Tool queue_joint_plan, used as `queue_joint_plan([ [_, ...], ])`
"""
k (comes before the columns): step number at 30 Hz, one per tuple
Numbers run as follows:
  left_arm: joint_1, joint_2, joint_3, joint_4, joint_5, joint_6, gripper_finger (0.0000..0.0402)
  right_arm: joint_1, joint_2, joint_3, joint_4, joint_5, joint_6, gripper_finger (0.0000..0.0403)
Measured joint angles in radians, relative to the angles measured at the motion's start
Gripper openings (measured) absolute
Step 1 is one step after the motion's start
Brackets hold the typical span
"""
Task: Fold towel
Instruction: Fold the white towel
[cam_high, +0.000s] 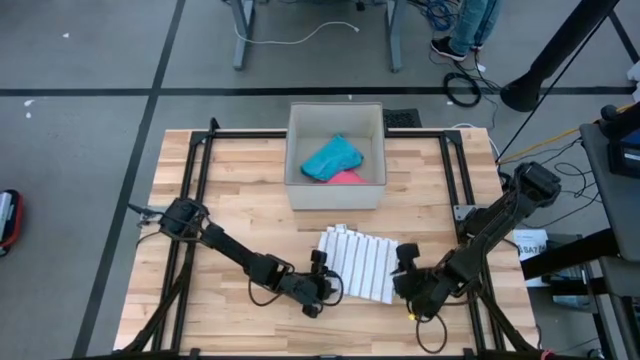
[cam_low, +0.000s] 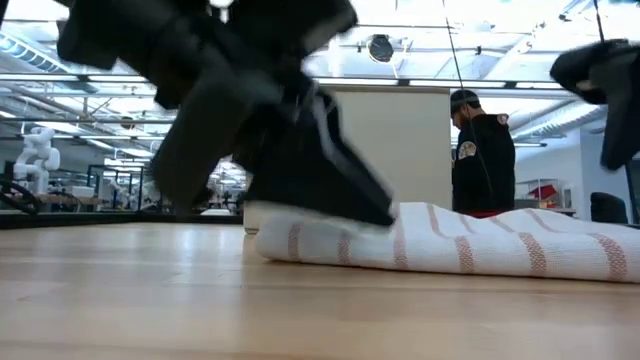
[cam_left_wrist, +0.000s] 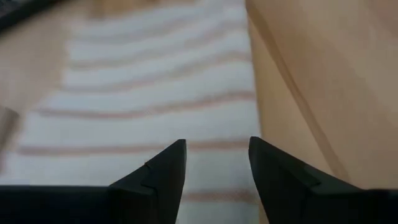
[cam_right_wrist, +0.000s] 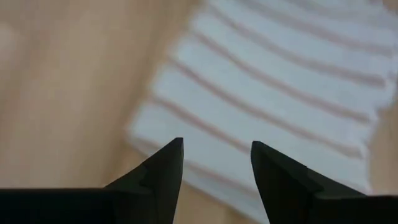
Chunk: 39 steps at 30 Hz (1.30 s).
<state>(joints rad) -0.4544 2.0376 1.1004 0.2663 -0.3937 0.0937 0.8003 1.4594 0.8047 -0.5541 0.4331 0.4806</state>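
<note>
You have little to read here: no words, labels, brand marks or numbers can be made out in any view, save some large dark letters on a white sheet. The towel (cam_high: 360, 262) shows you only its plain reddish stripes, and the stretch of it ahead of the left and right fingers in the wrist views carries no tag or print. The white bin (cam_high: 335, 156) has blank walls. The person (cam_low: 482, 150) in the low view wears patches on a dark jacket, too small for you to read. The white sheet (cam_high: 530, 241) lies by the right arm's base at the table edge; the letters on it look like "SAT".
</note>
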Motion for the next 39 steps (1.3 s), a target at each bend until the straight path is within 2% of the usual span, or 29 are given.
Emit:
queue_joint_plan([
  [4,-0.011,-0.032,0.001,0.021,-0.031,0.084,0.0183,0.024,0.010,0.002,0.203,0.002,-0.038,0.0182],
  [7,-0.012,-0.032,0.001,0.012,-0.032,0.095,0.0183,0.034,0.053,0.002,0.330,0.007,-0.080,0.0202],
  [11,-0.008,-0.032,0.001,-0.020,0.055,0.063,0.0184,0.033,0.114,0.002,0.354,0.011,-0.056,0.0242],
  [16,-0.028,-0.032,0.001,-0.023,0.061,0.118,0.0195,0.030,0.202,0.002,0.395,0.017,-0.019,0.0285],
  [20,-0.025,-0.030,0.000,-0.022,0.065,0.124,0.0214,0.024,0.275,0.003,0.421,0.040,-0.008,0.0298],
  [24,-0.008,-0.027,0.000,-0.010,0.064,0.125,0.0226,0.020,0.307,0.008,0.377,0.099,0.063,0.0293],
  [29,0.024,-0.027,0.001,0.059,0.024,0.123,0.0227,0.027,0.290,0.008,0.346,0.123,0.061,0.0267],
  [34,0.082,-0.027,0.001,0.066,-0.013,0.039,0.0227,0.042,0.268,0.056,0.192,0.116,0.087,0.0231],
  [39,0.131,-0.027,0.001,0.078,0.111,-0.025,0.0227,0.068,0.268,0.073,0.102,0.041,0.157,0.0199],
])
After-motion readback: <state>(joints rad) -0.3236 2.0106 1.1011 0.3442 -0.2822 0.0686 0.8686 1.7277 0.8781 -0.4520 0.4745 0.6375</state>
